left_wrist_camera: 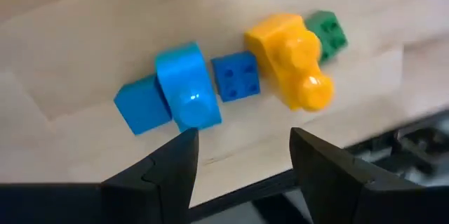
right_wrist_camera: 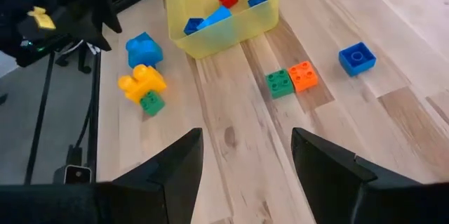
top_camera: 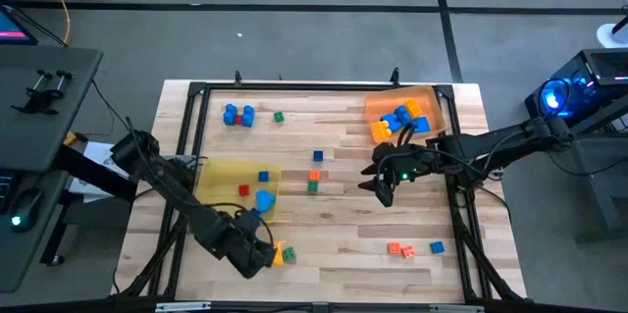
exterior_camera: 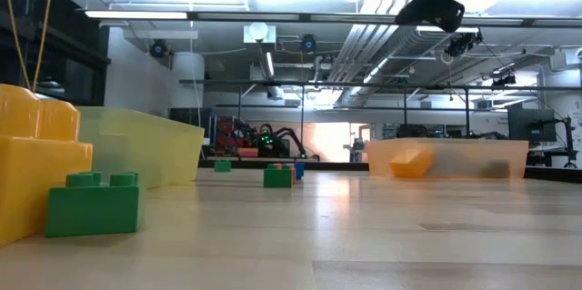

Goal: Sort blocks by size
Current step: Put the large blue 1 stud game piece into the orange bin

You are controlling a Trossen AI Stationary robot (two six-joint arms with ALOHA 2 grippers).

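Observation:
My left gripper (top_camera: 263, 251) is open at the table's near left; in its wrist view (left_wrist_camera: 242, 150) its fingers stand just short of a row of blue blocks (left_wrist_camera: 186, 87), a yellow block (left_wrist_camera: 291, 59) and a small green block (left_wrist_camera: 327, 33) lying on the wood. My right gripper (top_camera: 378, 183) is open and empty above the table's middle; in its wrist view (right_wrist_camera: 249, 147) it is near a green and orange pair (right_wrist_camera: 291, 80) and a blue block (right_wrist_camera: 357, 57). The yellow tray (top_camera: 221, 171) holds blue and red blocks. The orange tray (top_camera: 432, 97) holds blue and yellow blocks.
Two blue blocks (top_camera: 237, 115) and a green one (top_camera: 279, 117) lie at the far left. Two orange blocks (top_camera: 399, 249) and a blue one (top_camera: 437, 247) lie at the near right. A black frame (top_camera: 186, 136) borders the table. Bare wood lies near the middle front.

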